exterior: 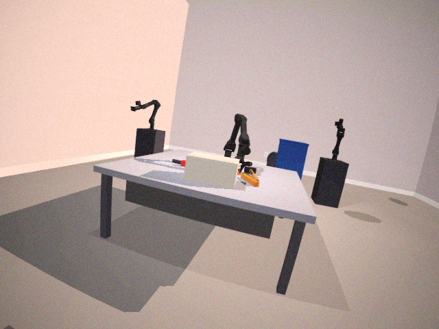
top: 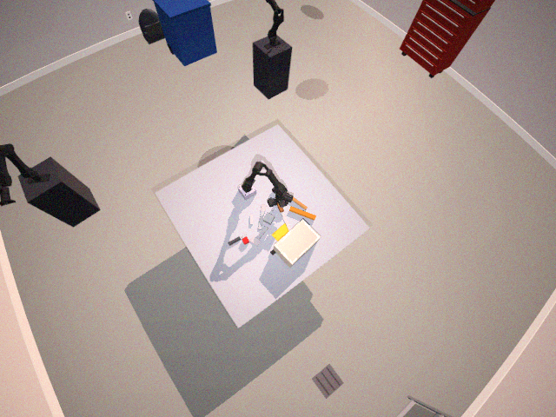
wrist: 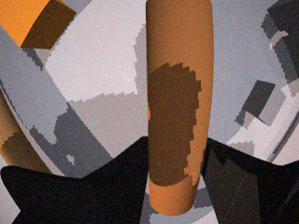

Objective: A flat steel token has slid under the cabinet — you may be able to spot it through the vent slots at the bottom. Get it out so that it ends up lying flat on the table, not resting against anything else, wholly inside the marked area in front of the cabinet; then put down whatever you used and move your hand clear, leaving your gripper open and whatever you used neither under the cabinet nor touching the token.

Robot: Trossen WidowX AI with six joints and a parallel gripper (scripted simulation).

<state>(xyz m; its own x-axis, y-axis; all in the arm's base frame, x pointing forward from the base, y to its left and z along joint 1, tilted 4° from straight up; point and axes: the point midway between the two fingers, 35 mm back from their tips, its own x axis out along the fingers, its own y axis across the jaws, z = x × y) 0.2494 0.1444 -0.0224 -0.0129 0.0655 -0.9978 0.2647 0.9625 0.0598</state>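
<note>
The cream cabinet (top: 297, 242) (exterior: 210, 171) stands on the table (top: 332, 215) (exterior: 283, 198). A yellow patch (top: 280, 232), which looks like the marked area, lies in front of it. My gripper (top: 279, 204) (wrist: 177, 142) is shut on an orange-brown round handle (wrist: 179, 61) (top: 281, 208). The handle runs between both dark fingers in the wrist view. A thin rod seems to run from it toward the cabinet in the top view; its far end is too small to make out. The steel token is not visible, and the vent slots cannot be made out.
A thick orange bar (top: 302, 213) (exterior: 250, 179) and a thinner orange piece (top: 300, 203) lie beside the gripper. A grey block (top: 268, 218), thin pale pieces, a red block (top: 245, 240) (exterior: 182, 163) and a black bar (top: 234, 241) lie across the table. A small dark object (top: 272, 252) is by the cabinet's corner.
</note>
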